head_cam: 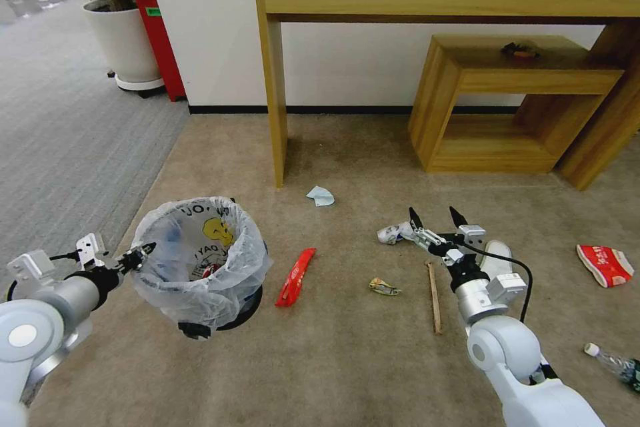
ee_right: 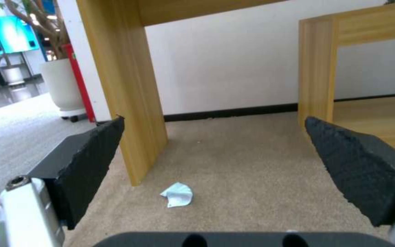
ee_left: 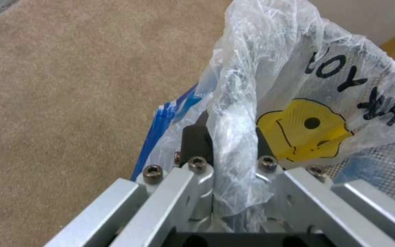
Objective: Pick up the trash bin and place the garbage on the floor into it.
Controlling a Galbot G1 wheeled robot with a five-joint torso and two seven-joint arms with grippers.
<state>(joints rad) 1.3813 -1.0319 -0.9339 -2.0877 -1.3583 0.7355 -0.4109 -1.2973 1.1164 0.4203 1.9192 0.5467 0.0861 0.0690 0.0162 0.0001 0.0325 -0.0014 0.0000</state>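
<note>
- Your left gripper (head_cam: 141,252) is clamped on the near-left rim of the trash bin (head_cam: 200,260); in the left wrist view the fingers (ee_left: 197,140) pinch a fold of the bag liner (ee_left: 234,137).
- Bin is upright, mouth up. Liner print: yellow cartoon figure (ee_left: 302,130) plus black letters, readable only in part as "YO" and "HK" in the wrist view, "YAO" in the head view.
- Bin sits at the left side of the beige carpet (head_cam: 347,360), near its edge w/ the grey ribbed carpet (head_cam: 60,140).
- Your right gripper (head_cam: 437,217) is spread wide, holding nothing, above the carpet over the white crumpled item (head_cam: 395,233); the white slipper (head_cam: 497,259) lies just beside the wrist.
- Red wrapper (head_cam: 295,276): long axis runs near-to-far, just right of the bin. Its writing can't be read.
- Wooden stick (head_cam: 435,297) also lies near-to-far, beside the right arm.
- Small crumpled wrapper (head_cam: 384,287) btwn those two.
- Pale blue tissue (head_cam: 321,196) lies by the leg of the wooden console table (head_cam: 273,80).
- Red-white packet (head_cam: 605,264) at right; clear bottle (head_cam: 610,361) at the carpet's near-right.
</note>
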